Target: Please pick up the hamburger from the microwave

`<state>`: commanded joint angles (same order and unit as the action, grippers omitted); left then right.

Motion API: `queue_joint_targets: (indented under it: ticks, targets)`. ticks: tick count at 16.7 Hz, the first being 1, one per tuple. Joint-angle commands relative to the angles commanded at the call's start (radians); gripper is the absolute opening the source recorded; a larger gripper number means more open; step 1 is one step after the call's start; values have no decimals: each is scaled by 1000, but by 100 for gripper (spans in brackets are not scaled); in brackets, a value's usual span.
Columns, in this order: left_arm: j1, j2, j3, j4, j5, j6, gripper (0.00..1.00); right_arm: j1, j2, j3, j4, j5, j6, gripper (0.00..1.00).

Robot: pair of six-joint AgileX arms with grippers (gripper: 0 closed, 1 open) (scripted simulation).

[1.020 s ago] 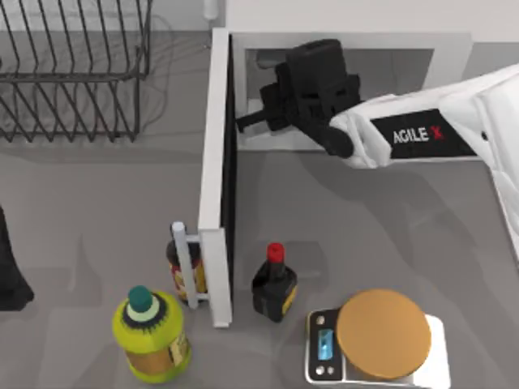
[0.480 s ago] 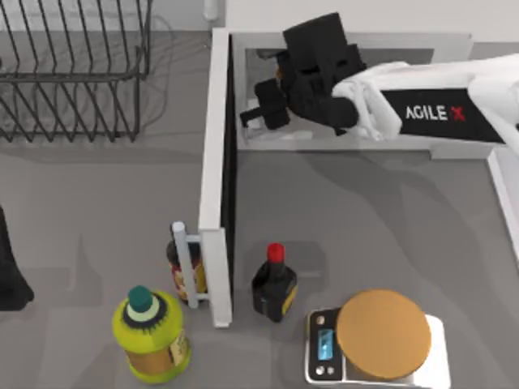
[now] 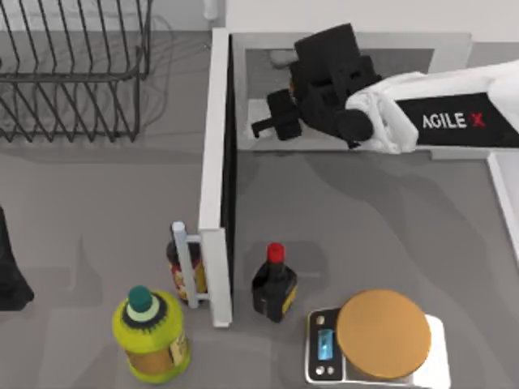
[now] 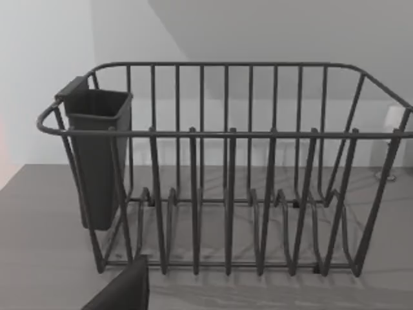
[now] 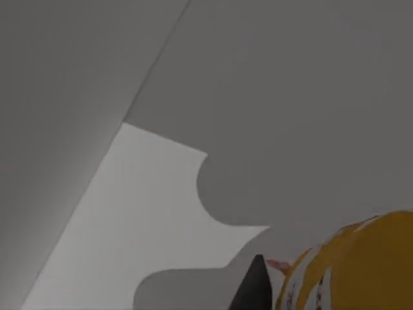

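The white microwave (image 3: 454, 47) stands at the back with its door (image 3: 217, 178) swung open toward the front. My right gripper (image 3: 268, 123) reaches into the pale grey cavity from the right. In the right wrist view the orange-yellow hamburger (image 5: 361, 265) with white patches sits right against a dark fingertip (image 5: 253, 284), very close to the camera; the gripper looks shut on it. From above, the gripper hides most of the hamburger. My left arm (image 3: 10, 267) is parked at the table's left edge.
A black wire rack (image 3: 73, 73) stands at the back left, also facing the left wrist camera (image 4: 226, 174). Near the door's front end are a yellow bottle with a green cap (image 3: 150, 332), a small dark bottle (image 3: 182, 267) and a red-capped dark bottle (image 3: 274, 284). A silver scale with a tan disc (image 3: 377, 336) sits front right.
My right gripper has drawn back to the right inside the cavity and the forearm has swung closer to level. The left arm has stayed put.
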<state>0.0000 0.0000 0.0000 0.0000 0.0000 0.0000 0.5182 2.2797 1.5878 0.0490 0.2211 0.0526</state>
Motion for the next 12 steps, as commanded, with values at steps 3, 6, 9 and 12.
queue_joint_targets:
  ticks: [3, 6, 9, 12]
  targets:
    - [0, 0, 0, 0, 0, 0, 100, -3, -172, -182, 58, 52, 30, 0]
    - [0, 0, 0, 0, 0, 0, 100, -8, -389, -420, 129, 114, 66, 0]
    - [0, 0, 0, 0, 0, 0, 100, -12, -610, -661, 200, 177, 102, 0]
    - [0, 0, 0, 0, 0, 0, 100, -16, -784, -840, 260, 230, 133, 0]
